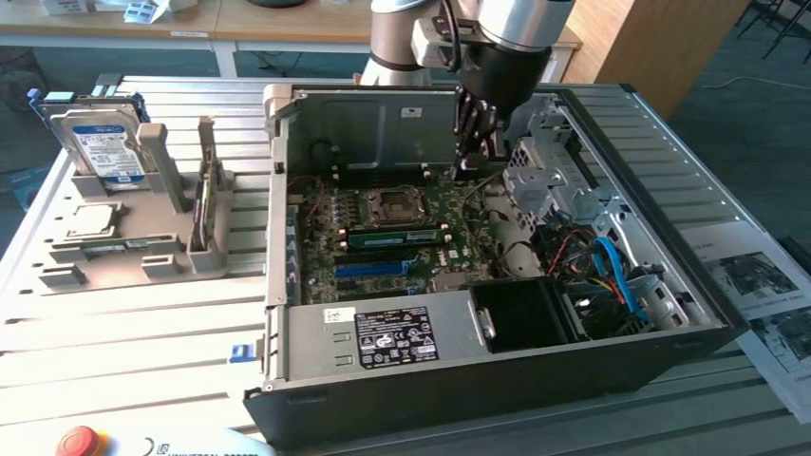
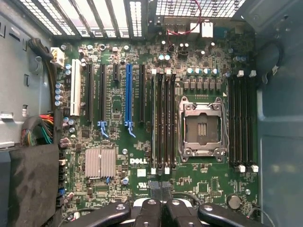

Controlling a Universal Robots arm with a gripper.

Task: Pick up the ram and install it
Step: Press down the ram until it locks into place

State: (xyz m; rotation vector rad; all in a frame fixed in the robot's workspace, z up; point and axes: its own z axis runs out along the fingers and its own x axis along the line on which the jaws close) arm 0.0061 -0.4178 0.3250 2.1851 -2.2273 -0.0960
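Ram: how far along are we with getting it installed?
Looks done: a green stick, apparently the ram, stands on the motherboard beside the empty processor socket. In hand: nothing visible. The gripper hangs above the board with its jaws shut. Left: I cannot tell from these views whether the stick is fully seated and latched.

Pincer [image 2: 161,186] body past the wrist view's edge — arm [image 1: 507,24] beyond the exterior view's top edge

Grey slatted metal table [image 1: 114,342]; wooden desk [image 1: 292,27] behind; wooden panel [image 1: 647,43] beside it; grey-blue floor [image 1: 747,85]; daylight across tabletop.
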